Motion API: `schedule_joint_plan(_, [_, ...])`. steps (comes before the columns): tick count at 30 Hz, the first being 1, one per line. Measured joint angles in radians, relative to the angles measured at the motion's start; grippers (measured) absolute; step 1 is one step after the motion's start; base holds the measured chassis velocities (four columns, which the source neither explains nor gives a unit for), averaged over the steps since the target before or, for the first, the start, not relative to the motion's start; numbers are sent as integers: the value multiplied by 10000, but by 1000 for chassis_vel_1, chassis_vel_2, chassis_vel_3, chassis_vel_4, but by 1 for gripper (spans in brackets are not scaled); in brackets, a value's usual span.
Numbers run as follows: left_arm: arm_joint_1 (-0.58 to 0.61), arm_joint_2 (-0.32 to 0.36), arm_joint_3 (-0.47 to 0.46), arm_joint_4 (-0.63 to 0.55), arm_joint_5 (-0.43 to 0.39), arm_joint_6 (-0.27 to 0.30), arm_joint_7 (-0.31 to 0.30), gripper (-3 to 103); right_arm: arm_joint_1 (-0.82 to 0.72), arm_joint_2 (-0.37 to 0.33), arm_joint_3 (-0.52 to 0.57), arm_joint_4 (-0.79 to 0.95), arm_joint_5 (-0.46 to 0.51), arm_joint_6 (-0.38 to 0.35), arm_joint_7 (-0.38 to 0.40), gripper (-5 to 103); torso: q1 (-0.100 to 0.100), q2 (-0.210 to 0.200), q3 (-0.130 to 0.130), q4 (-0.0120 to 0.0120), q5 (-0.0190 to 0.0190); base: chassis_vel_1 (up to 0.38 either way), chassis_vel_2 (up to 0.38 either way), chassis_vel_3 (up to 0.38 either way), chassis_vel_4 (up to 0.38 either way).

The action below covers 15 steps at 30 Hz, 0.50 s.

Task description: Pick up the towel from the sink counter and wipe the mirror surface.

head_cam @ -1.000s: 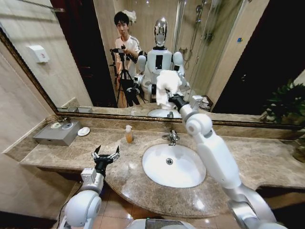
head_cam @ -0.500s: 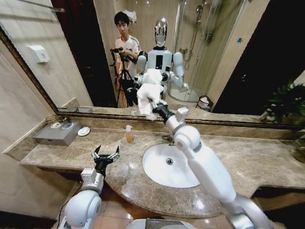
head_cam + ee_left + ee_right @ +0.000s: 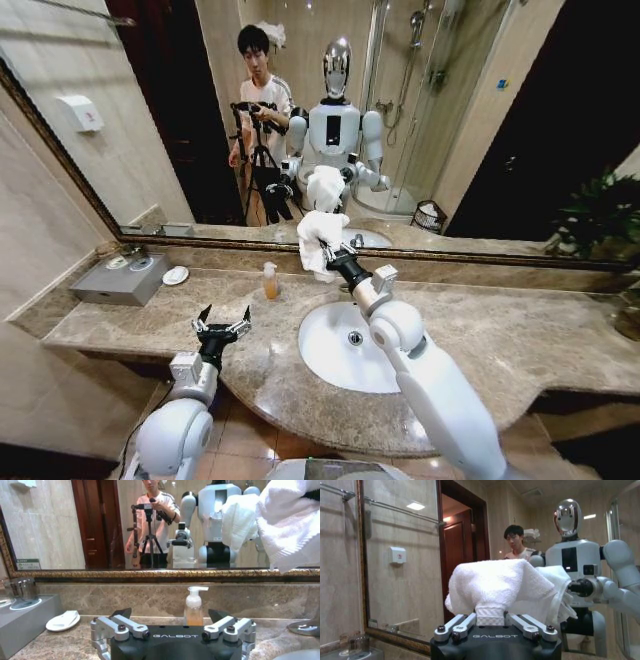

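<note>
The wiping step is judged to be in hand: a white terry towel (image 3: 320, 238) is pinched by the right end effector (image 3: 333, 256) and held against the lower part of the mirror (image 3: 160, 120), above the far rim of the white basin (image 3: 345, 345). The next move is judged to call for steady pressure on the glass while the cloth is swept sideways. The towel looks bunched, thick and soft. The left end effector (image 3: 222, 325) is parked with fingers spread over the near left tabletop (image 3: 130, 325), near a soap bottle (image 3: 271, 281).
</note>
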Motion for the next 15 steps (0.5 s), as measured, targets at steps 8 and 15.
schedule_joint_plan(8, [0,0,0,0,0,0,0,100,-88,-4,32,-3,-122,38,-157,13,0,0,0,-2,1,27,19,-22,-31])
schedule_joint_plan(15, [0,0,0,0,0,0,0,100,-75,-70,-43,12,-135,39,-116,13,0,0,0,-2,-2,74,77,-83,-73])
